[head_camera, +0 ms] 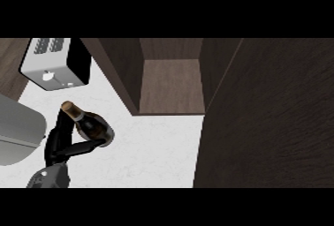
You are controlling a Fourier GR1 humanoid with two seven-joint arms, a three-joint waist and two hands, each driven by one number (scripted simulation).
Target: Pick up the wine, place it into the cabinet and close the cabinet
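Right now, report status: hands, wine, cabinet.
Left hand curled round the wine, bottle upright on the counter. Right hand not in view. Cabinet open, nothing seen inside. Toaster back left, off the path.

I am seeing a dark glass wine bottle [91,125] with a tan cork top, a black left hand [65,141] on a grey forearm, a silver and black toaster [55,64], a white faintly marbled counter [153,150], and a dark brown wood-grain cabinet [171,84].
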